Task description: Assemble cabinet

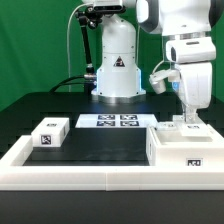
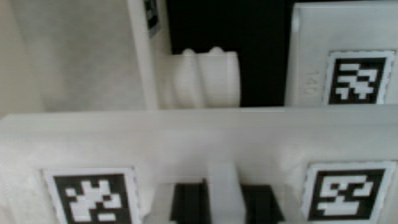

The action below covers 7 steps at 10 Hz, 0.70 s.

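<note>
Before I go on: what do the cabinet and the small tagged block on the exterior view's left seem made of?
The cabinet: apparently rigid white plastic with a matte finish; even colour, no grain, little glare. The small block: same matte white look, likely the same material. The cabinet's tag looks like a flat printed sticker, though that is uncertain.

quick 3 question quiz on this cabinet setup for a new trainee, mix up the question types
1. True or false: the gripper is over the marker board.
2. Where does the marker board lie? a) flat in front of the robot base b) on top of the cabinet c) between the gripper's fingers
3. In a few words: what sits toward the exterior view's left?

Key:
1. False, it is down at the cabinet, at the exterior view's right.
2. a
3. The small white tagged block.
</note>
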Available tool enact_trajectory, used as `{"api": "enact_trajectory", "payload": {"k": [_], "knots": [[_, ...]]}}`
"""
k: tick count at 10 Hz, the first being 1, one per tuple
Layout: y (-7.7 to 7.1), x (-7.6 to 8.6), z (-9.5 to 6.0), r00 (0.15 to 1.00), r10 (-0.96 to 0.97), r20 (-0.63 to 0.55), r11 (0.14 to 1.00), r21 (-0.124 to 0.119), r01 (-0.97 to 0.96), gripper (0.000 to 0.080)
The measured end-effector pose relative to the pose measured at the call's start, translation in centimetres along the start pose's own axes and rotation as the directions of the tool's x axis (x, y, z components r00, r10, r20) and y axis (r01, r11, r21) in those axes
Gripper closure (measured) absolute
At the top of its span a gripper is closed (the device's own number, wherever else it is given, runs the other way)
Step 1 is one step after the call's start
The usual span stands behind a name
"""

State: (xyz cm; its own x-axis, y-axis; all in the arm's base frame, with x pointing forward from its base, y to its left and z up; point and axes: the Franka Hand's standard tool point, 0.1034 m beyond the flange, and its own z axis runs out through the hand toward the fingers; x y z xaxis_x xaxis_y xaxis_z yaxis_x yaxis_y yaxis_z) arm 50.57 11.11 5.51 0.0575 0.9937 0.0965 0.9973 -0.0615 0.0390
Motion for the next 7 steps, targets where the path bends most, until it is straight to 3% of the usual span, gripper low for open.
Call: {"api": "enact_trajectory", "payload": {"k": [2,4,7], "knots": [[2.4,0.2,0.0,1.0,-0.012,-0.011,1.0,-0.016,0.012,0.0729],[4.1,0.2,0.1,1.0,-0.007,-0.012,1.0,-0.013,0.007,0.0729],[4.9,0.2,0.0,1.0,-0.01,-0.007,1.0,-0.005,0.01,0.0729]]}}
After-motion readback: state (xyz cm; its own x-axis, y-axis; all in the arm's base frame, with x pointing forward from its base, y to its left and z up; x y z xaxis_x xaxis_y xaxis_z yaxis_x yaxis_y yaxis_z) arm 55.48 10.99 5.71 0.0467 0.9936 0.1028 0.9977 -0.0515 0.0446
